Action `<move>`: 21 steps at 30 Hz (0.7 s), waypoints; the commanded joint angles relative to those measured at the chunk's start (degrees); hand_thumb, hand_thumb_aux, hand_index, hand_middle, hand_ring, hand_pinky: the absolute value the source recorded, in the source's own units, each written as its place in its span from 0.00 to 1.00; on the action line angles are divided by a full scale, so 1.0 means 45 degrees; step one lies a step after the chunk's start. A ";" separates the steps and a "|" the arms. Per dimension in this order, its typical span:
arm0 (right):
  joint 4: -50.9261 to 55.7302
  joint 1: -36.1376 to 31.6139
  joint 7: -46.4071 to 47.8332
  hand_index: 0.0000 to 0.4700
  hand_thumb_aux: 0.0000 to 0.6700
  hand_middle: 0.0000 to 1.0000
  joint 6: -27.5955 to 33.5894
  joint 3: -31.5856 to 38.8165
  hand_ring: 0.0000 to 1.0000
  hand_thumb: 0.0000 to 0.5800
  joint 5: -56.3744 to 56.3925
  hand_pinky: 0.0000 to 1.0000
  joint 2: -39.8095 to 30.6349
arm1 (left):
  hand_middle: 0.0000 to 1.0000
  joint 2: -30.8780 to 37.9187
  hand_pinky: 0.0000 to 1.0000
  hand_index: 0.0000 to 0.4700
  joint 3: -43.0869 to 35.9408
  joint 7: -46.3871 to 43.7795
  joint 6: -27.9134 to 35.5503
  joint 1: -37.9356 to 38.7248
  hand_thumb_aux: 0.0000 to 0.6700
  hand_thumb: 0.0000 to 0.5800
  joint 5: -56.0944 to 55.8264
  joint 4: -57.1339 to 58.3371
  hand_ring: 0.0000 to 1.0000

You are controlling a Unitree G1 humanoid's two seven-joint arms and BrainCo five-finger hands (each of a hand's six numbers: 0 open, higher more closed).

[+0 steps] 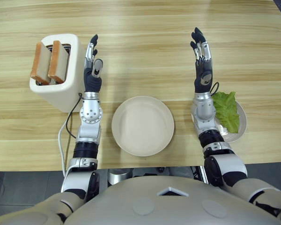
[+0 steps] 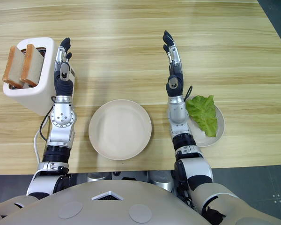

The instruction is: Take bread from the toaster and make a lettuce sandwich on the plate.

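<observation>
No step is judged begun: 2 bread slices (image 1: 49, 62) are seen in the toaster (image 1: 61, 91) at upper left, the plate (image 1: 143, 125) is seen bare at centre, and the left robot hand (image 1: 92, 70) and right robot hand (image 1: 202, 61) are held spread and empty, so a slice must be grasped next.

- Table (image 1: 145, 28): pale wood with clear grain, smooth, low sheen.
- Toaster (image 1: 68, 96): cream shell, smooth, matt, plastic-looking.
- Bread slices (image 1: 40, 63): rough, dry, browned crusts.
- Plate (image 1: 143, 140): cream, smooth, matt.
- Lettuce (image 1: 227, 110): crinkled, slightly glossy leaf.
- Small dish (image 1: 242, 125): pale, smooth, faint gloss.
- Left hand (image 1: 92, 75) and right hand (image 1: 202, 70): matt black plastic-looking shells with silvery metal parts.
</observation>
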 commanded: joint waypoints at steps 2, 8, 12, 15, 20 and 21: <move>0.0170 -0.0054 0.0074 0.00 0.00 0.00 -0.0040 -0.0142 0.00 0.00 0.0158 0.00 0.0064 | 0.00 0.0038 0.00 0.00 -0.0059 0.0053 0.0041 0.0045 0.00 0.00 0.0175 0.0238 0.00; 0.0198 -0.0058 0.0050 0.00 0.00 0.00 -0.0049 -0.0189 0.00 0.00 0.0145 0.00 0.0062 | 0.00 0.0089 0.00 0.00 -0.0100 0.0089 -0.0014 0.0007 0.00 0.00 0.0312 0.0290 0.00; 0.0270 -0.0088 0.0021 0.00 0.00 0.00 -0.0056 -0.0211 0.00 0.00 0.0116 0.00 0.0071 | 0.00 0.0257 0.00 0.00 -0.0194 0.0335 0.0049 0.0058 0.00 0.00 0.0979 0.0009 0.00; 0.0298 -0.0111 0.0041 0.00 0.00 0.00 -0.0042 -0.0239 0.00 0.00 0.0165 0.00 0.0090 | 0.00 0.0855 0.00 0.00 -0.0241 0.0621 0.1050 0.0401 0.00 0.00 0.3076 -0.2047 0.00; 0.0399 -0.0207 0.0159 0.00 0.00 0.00 0.0013 -0.0254 0.00 0.00 0.0317 0.00 0.0153 | 0.00 0.1971 0.00 0.00 0.1100 -0.0755 0.4270 0.1457 0.00 0.00 0.4907 -0.7306 0.00; 0.0405 -0.0211 0.0166 0.00 0.00 0.00 0.0011 -0.0247 0.00 0.00 0.0318 0.00 0.0164 | 0.00 0.2342 0.00 0.00 0.1575 -0.0830 0.4774 0.1624 0.00 0.00 0.5590 -0.7900 0.00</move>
